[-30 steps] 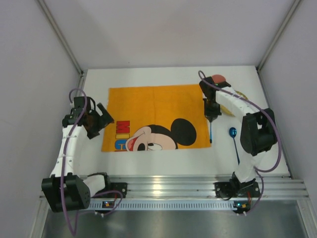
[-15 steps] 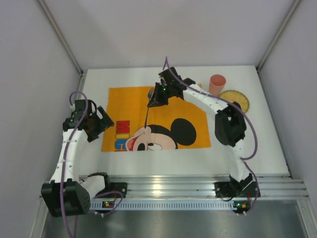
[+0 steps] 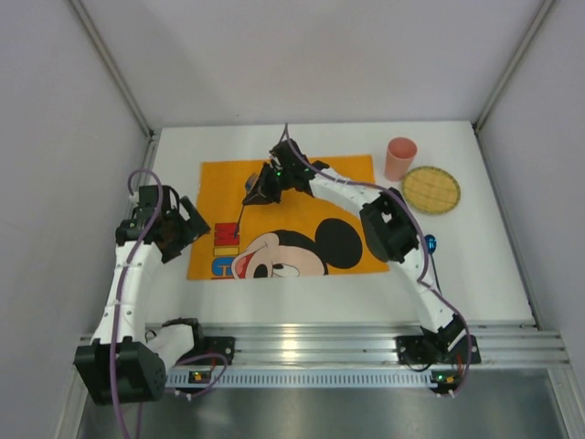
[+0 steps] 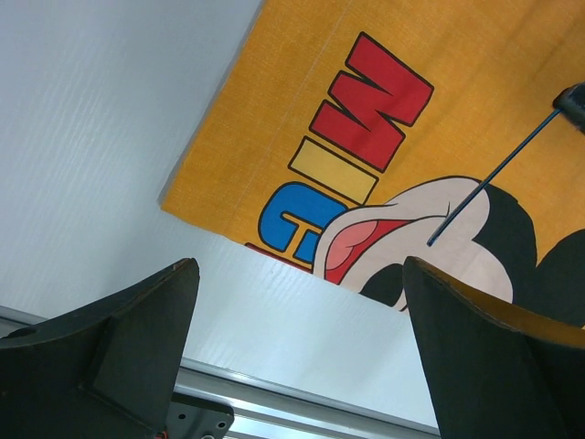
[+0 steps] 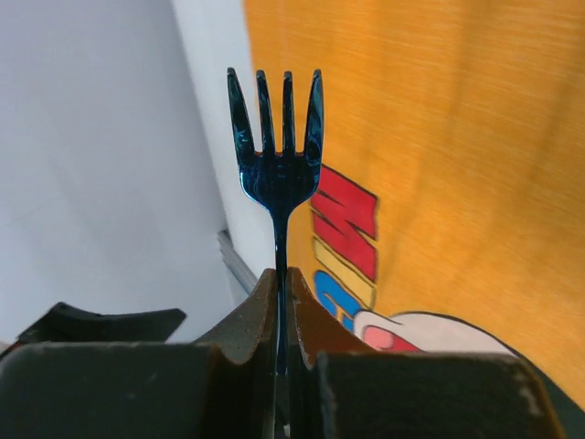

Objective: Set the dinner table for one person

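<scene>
Fork [image 5: 276, 151], dark blue, is clamped by its handle between the closed fingers of the R gripper [image 3: 260, 187], tines at the far end, clear of the pads. From the top cam that gripper hangs over the far-left part of the orange cartoon-mouse cloth [image 3: 302, 197], w/ the fork angled down toward the red M; can't tell if its tip touches the fabric. L gripper [image 4: 300, 274] has its jaws spread wide w/ nothing between them, at the cloth's left edge near the lettering. Dinner table [image 3: 475, 265] is the white top under everything, the cloth flat on its centre-left. Blue spoon [image 3: 430, 244] lies on the bare white just right of the cloth. Pink cup [image 3: 399, 157] stands upright at the far right, yellow round plate [image 3: 431, 189] w/ grid pattern just beside it.
</scene>
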